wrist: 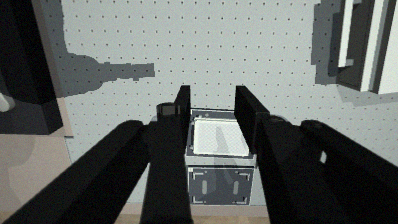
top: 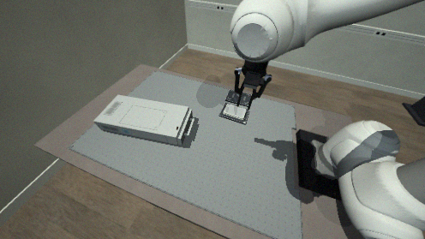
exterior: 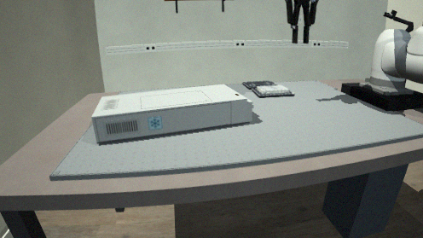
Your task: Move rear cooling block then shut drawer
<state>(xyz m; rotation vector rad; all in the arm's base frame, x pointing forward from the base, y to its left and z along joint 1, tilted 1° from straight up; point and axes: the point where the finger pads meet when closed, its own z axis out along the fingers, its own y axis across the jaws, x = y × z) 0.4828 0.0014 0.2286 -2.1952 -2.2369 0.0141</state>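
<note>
The cooler COLD is a long white box. Its drawer front and handle are at its right end in the top view. The drawer looks shut or almost shut; a thin dark line shows behind its front. The lamp is a small dark-reddish spot; whether it is lit I cannot tell. The blocks and tubes in the drawer are hidden. My gripper is partly open and empty, high above the deck. The farther dark deck slot is empty.
A white flat piece lies in the slot nearer COLD. The robot's black base stands at the right of the grey perforated deck. The gripper's shadow falls on the deck near the base.
</note>
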